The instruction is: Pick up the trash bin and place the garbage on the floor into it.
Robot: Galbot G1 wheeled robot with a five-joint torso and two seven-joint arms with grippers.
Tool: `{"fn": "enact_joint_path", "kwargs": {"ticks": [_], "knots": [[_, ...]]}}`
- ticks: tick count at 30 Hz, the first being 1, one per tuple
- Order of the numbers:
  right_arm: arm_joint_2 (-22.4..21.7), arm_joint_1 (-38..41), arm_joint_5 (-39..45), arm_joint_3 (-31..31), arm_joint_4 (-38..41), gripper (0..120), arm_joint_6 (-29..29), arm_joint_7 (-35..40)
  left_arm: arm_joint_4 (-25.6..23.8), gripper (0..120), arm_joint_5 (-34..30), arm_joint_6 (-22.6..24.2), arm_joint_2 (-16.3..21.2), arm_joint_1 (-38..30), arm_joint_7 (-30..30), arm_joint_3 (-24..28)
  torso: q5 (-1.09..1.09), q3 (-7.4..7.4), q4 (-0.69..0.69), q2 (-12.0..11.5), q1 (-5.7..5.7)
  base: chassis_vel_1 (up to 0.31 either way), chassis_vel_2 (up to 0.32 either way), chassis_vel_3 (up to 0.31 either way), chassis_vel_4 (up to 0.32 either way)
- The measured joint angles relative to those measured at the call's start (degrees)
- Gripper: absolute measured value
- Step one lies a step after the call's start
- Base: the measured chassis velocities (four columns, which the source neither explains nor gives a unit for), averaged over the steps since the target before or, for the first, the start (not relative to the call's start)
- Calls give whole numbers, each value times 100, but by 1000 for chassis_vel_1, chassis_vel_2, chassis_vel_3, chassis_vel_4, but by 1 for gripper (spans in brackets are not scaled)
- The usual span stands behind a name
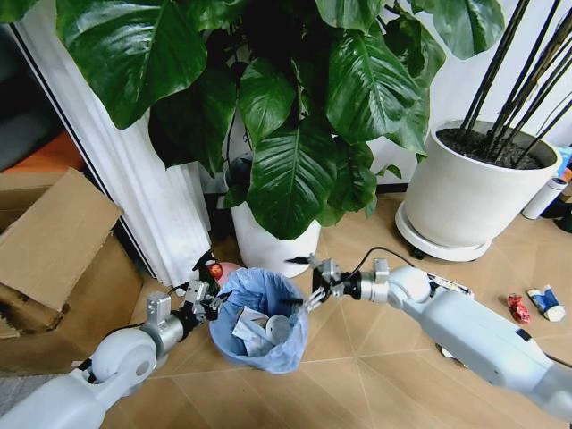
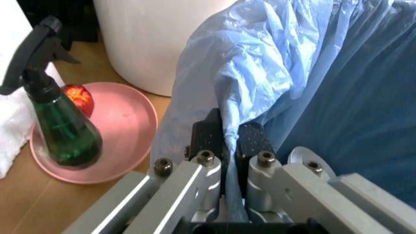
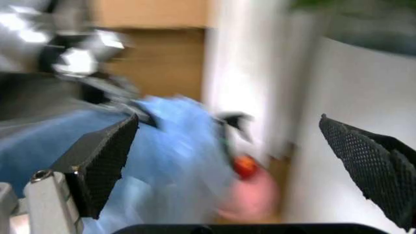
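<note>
Left gripper is clamping the bin rim, paper lying inside; right gripper is hovering spread alongside; scraps are lying well beyond it.

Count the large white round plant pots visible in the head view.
2. One white round plant pot stands behind the blue-lined trash bin, under broad green leaves; the other stands far right, holding dark stems. Foliage may hide more.

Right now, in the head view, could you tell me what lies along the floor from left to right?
Cardboard box → left gripper, holding the rim of the trash bin → right gripper, open over the bin → large white plant pot → red scrap → blue-white scrap.
</note>
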Motion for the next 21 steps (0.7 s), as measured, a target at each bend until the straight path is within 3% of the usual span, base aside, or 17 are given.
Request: {"fn": "enact_joint_path", "kwargs": {"ticks": [2, 7, 9, 12, 21], "knots": [[-81, -285, -39, 236, 66, 100, -48, 283, -12, 0, 1, 0, -7, 30, 0, -38, 0, 0, 0, 0, 0, 0, 0, 0, 0], [-223, -1816, -367, 1764, 189, 100, -348, 1691, -55, 0, 11, 0, -34, 114, 3, -142, -1, 0, -1, 1, -1, 0, 0, 0, 0], [-219, -1980, -412, 1919, 194, 100, -389, 1850, -65, 0, 14, 0, -35, 129, 4, -152, -3, 0, -2, 1, 0, 0, 0, 0, 0], [88, -2993, -1098, 3032, -80, 100, -588, 2774, -108, 0, 42, 0, -52, 217, 11, -238, 0, 0, -2, 1, 0, 0, 0, 0, 0], [710, -3792, -1733, 4213, -463, 100, -939, 3416, -203, 0, 46, -3, -62, 500, 34, -627, 0, -1, 0, 1, -1, 0, 0, 0, 0]]}}
